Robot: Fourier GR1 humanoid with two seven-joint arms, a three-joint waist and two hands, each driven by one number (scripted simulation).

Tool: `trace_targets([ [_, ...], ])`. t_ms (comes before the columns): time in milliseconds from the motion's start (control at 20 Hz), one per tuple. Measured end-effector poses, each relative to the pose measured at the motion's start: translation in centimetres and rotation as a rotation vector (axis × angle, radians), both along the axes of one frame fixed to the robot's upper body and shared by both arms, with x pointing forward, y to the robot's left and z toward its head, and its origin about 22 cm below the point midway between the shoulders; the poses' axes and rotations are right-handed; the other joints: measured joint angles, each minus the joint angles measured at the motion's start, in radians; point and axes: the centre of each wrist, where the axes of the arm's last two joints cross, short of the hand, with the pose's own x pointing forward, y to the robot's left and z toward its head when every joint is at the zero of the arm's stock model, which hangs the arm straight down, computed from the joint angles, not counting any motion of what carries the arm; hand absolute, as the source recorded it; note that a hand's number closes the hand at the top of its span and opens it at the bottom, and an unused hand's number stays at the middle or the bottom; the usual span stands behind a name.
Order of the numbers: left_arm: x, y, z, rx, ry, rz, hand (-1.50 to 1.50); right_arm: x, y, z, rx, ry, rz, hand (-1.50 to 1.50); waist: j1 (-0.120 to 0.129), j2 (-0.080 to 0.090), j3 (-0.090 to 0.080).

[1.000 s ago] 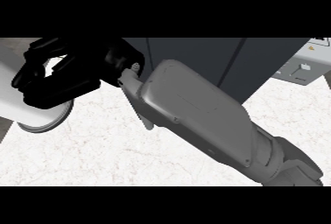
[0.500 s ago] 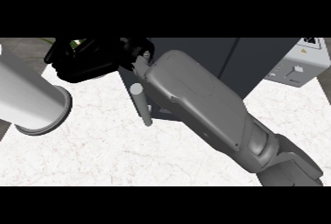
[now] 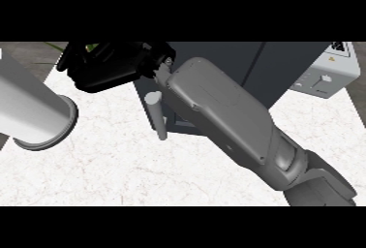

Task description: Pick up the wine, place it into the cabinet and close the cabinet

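A big grey forearm (image 3: 236,126) comes up from the bottom right corner and slants across the white speckled counter (image 3: 107,169) toward the top left. At its far end is the right hand (image 3: 107,68), black and bunched up, with its fingers curled in. It sits up near the top edge, in front of the dark cabinet (image 3: 286,72). I cannot tell if it holds anything, because the hand hides what may be under it.

A grey handle bar (image 3: 157,116) stands just beside the forearm, on its left side, at the edge of the cabinet's door.

On the left, a fat light grey tube (image 3: 32,114) with a round rim stands upright on the counter. No left hand shows.

The wine cannot be seen anywhere.

Farther back, at the top right, a small grey box with a knob (image 3: 325,77) stands beside the cabinet. At the top left, a bit of green leaf (image 3: 85,47) peeks out behind the hand.
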Motion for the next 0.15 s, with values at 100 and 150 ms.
trace_targets([
  [100,0.13,-0.49,0.12,-0.008,0.001,-0.016,-1.50,0.01,0.01,-0.04,0.014,-0.006,0.014,1.50,-0.004,0.002,-0.003],
  [150,0.18,-0.76,0.17,-0.014,0.002,-0.022,-1.50,0.02,0.03,-0.05,0.018,-0.007,0.020,1.50,-0.006,0.002,-0.004],
])
